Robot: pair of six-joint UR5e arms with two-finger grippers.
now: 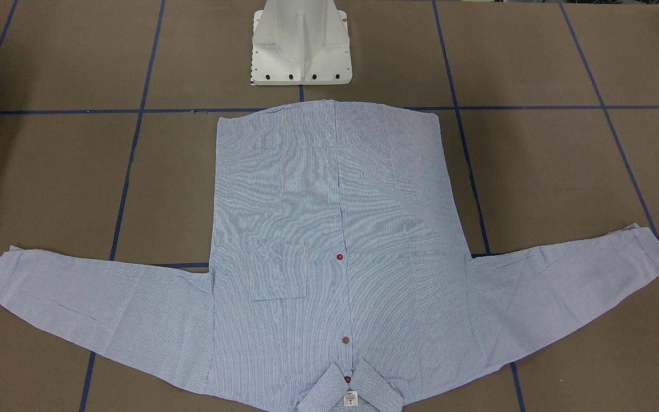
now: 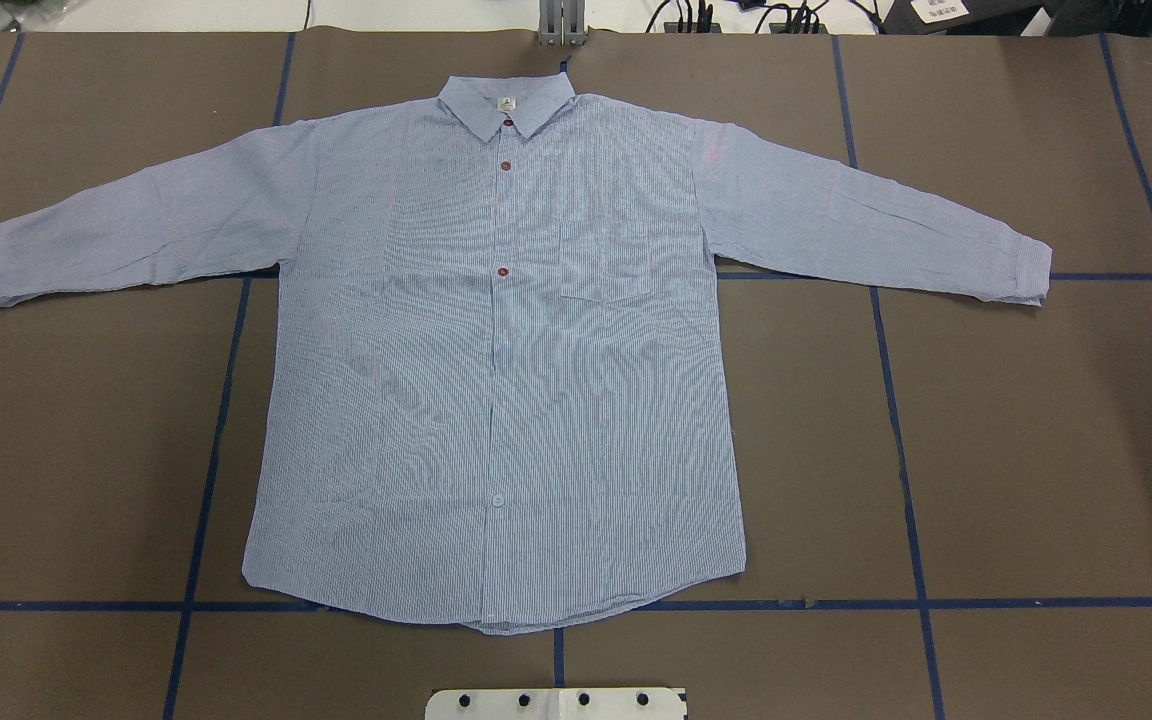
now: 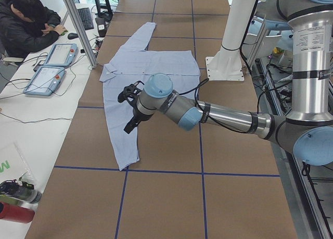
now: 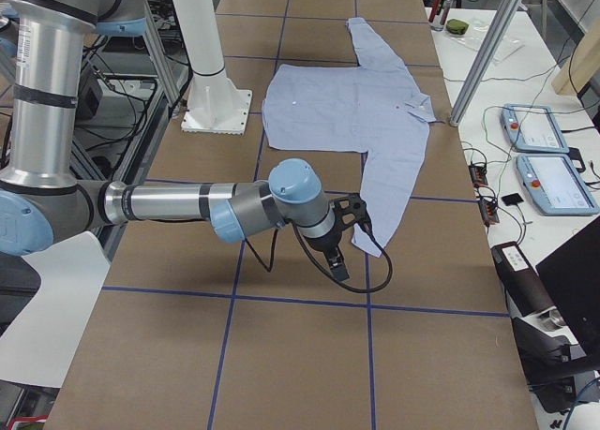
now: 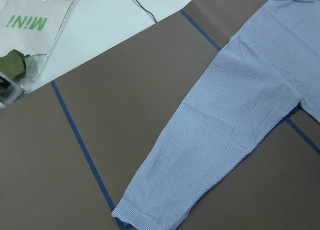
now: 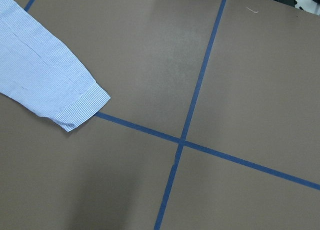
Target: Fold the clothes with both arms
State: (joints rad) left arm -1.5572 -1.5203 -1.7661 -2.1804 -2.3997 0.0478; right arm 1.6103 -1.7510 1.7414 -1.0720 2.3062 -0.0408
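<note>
The light blue-and-white striped shirt [image 1: 335,257] lies flat and face up on the brown table, both sleeves spread out to the sides [image 2: 496,380]. Its collar is at the far edge from the robot's base. In the exterior left view my left gripper [image 3: 126,114] hovers over the near sleeve [image 3: 122,140]. In the exterior right view my right gripper [image 4: 349,238] hangs by the other sleeve's cuff [image 4: 370,243]. Both grippers are open. The left wrist view looks down on a sleeve [image 5: 225,130], the right wrist view on a cuff [image 6: 75,107].
The white pedestal base [image 1: 301,46] stands just behind the shirt's hem. Blue tape lines [image 2: 901,450] grid the table. A person [image 3: 26,25] sits at a side table with two pendants [image 3: 52,67]. A plastic bag [image 5: 30,29] lies beyond the table's edge.
</note>
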